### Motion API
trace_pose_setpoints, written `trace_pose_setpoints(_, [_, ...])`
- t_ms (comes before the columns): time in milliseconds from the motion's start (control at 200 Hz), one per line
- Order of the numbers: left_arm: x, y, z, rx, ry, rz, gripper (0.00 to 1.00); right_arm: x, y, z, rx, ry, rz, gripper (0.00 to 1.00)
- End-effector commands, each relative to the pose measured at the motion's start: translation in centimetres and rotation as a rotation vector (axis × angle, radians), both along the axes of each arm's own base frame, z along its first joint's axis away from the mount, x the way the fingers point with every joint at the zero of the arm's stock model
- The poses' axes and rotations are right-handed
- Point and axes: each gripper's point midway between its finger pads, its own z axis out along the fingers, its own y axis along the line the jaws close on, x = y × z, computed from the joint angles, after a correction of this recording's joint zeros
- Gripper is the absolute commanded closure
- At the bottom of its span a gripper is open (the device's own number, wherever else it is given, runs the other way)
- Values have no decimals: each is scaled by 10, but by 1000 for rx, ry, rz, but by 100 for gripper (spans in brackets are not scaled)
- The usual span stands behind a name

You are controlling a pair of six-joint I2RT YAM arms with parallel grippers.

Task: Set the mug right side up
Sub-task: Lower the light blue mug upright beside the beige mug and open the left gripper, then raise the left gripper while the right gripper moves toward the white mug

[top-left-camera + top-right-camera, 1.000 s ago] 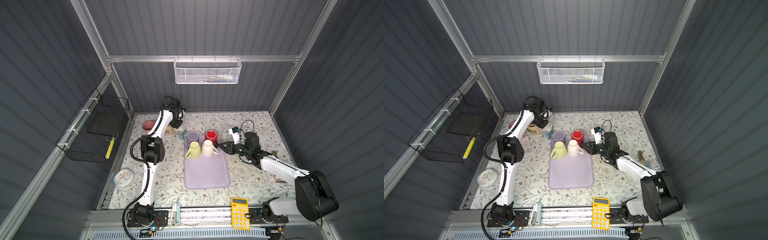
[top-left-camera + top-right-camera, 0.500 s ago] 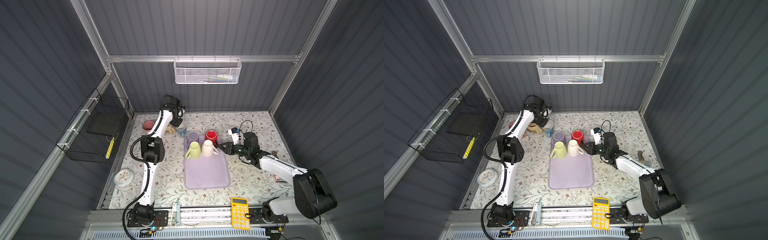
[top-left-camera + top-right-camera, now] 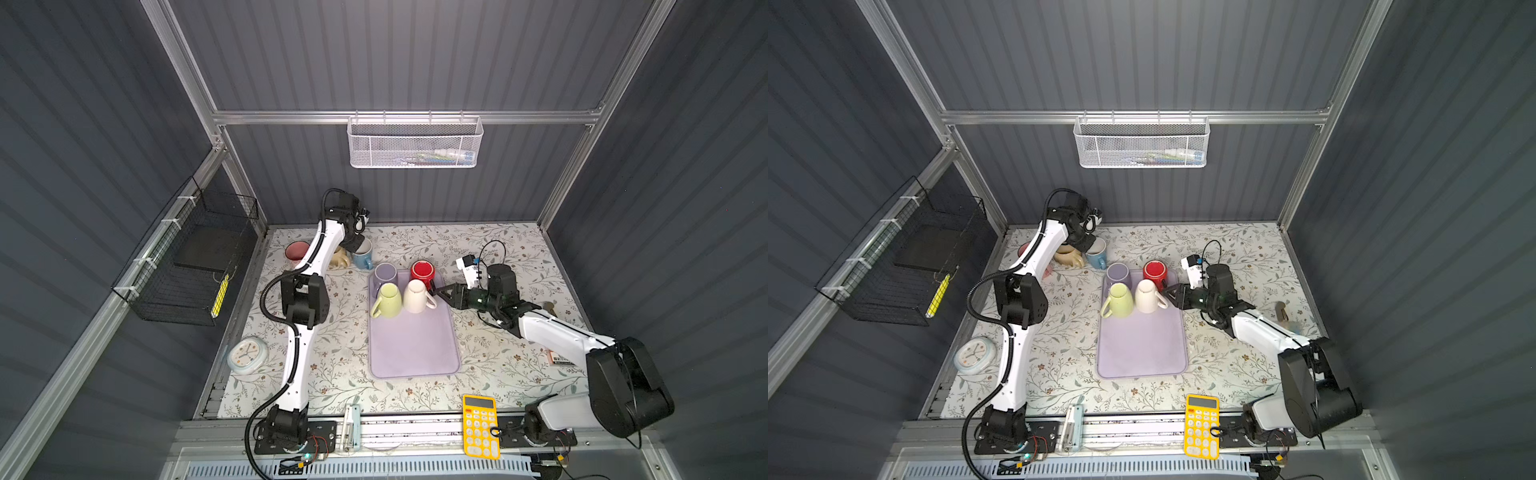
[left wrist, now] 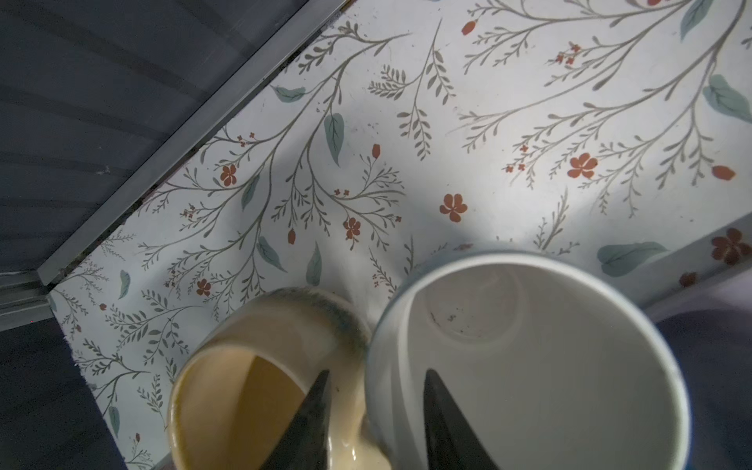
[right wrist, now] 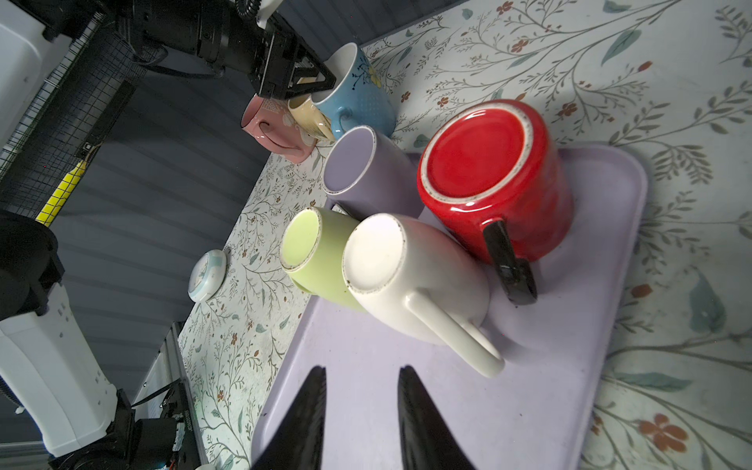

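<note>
Left pincer (image 4: 376, 372) has parted astride blue mug (image 4: 529, 366) rim, pink mug (image 3: 294, 250) half hidden

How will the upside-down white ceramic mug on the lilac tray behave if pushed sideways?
The white ceramic mug looks rigid and smooth, probably slippery. Resting on its wide rim on the lilac tray, it should slide, not tip.

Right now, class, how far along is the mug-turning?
Done: pink mug, beige mug and blue mug stand upright off the tray. In hand: nothing; left gripper open astride blue mug's rim, right gripper open near white mug. Left: it, purple mug, red mug, green mug, upside down on the tray.
</note>
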Motion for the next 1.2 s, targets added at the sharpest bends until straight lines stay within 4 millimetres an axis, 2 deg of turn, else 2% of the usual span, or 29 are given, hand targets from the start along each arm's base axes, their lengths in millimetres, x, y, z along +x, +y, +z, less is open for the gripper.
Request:
trace_pose_setpoints(0, [10,2,35,-29,-94,25,59,5,2,5,-15,-26,7,68])
trace_pose_setpoints(170, [8,0,65,-67,-158,25,57,5,-4,3,-76,-43,-3,66])
trace_pose_setpoints(285, [4,-3,92,-104,-212,18,55,4,-8,-1,-142,-50,9,60])
trace_pose_setpoints(435, [-6,-9,130,-170,-278,4,53,2,-12,-5,-213,-59,32,59])
trace_pose_setpoints(605, [-33,-14,178,-258,-359,-16,50,-2,-16,-7,-291,-104,74,56])
trace_pose_setpoints(750, [-65,-13,206,-307,-398,-26,46,-2,-21,-12,-379,-128,93,52])
trace_pose_setpoints(971, [-122,-2,214,-325,-395,-6,39,3,-22,-25,-467,-112,135,48])
trace_pose_setpoints(1196, [-173,7,207,-345,-408,-27,37,11,-16,-40,-521,-93,184,44])
